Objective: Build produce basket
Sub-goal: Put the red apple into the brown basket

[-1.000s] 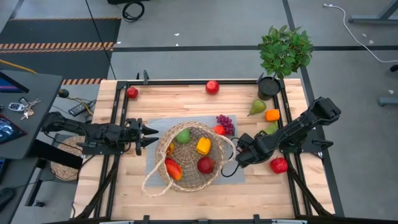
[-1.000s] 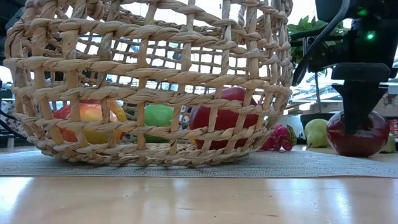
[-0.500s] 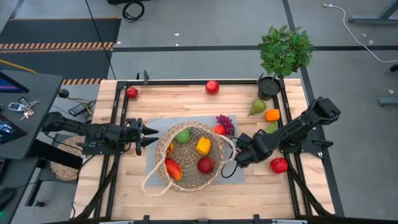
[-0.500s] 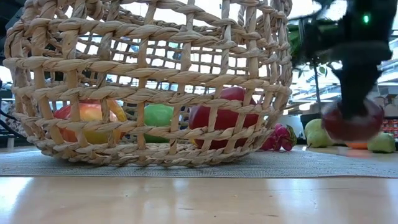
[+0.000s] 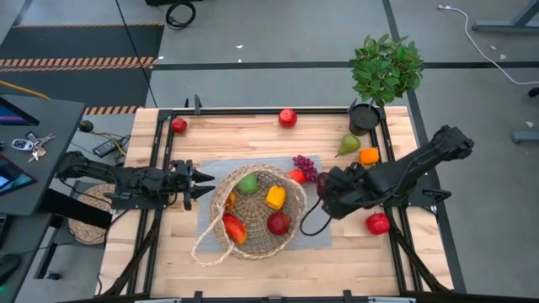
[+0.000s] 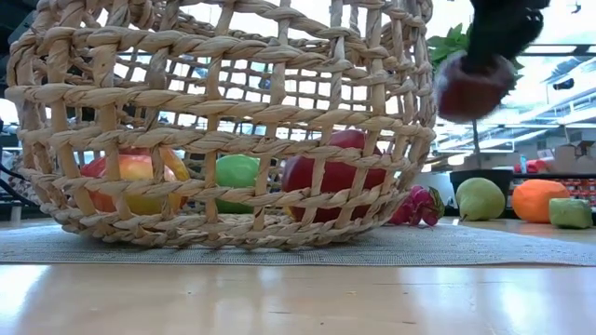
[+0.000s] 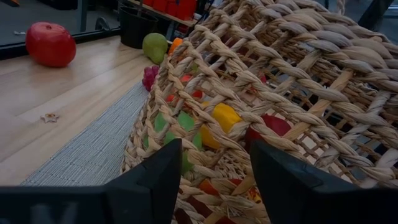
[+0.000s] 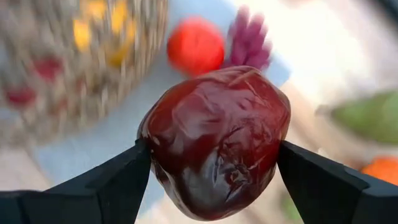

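The tan wicker basket (image 5: 257,210) stands on a grey mat (image 5: 210,220). It holds a green apple (image 5: 248,183), a yellow pepper (image 5: 275,197), a red apple (image 5: 278,223) and a mango (image 5: 234,227). My right gripper (image 5: 327,192) hovers just right of the basket's rim, shut on a dark red fruit (image 6: 470,86). My left gripper (image 5: 205,183) is open at the basket's left wall (image 7: 205,124), one finger to each side of a stretch of weave; whether it touches, I cannot tell. Grapes (image 5: 305,166) and a red-orange fruit (image 5: 296,175) lie on the mat's far right corner. My right gripper pinches the dark red fruit (image 8: 217,140) between its two fingers (image 8: 118,180), one on each opposite side. The fingers come at it from above. The fruit is lifted clear of the table, level with the basket's upper rim in the low view.
On the table's right side lie a pear (image 5: 347,145), an orange (image 5: 368,156), a green piece (image 5: 368,172) and a red apple (image 5: 378,223). Two red apples (image 5: 179,125) (image 5: 288,117) sit near the far edge. A potted plant (image 5: 383,80) stands at the far right corner.
My right gripper has risen from the table with the dark red fruit and moved toward the far edge and the basket. The fruit, resting on the table a second ago, now hangs high beside the basket's rim. The left arm has kept still.
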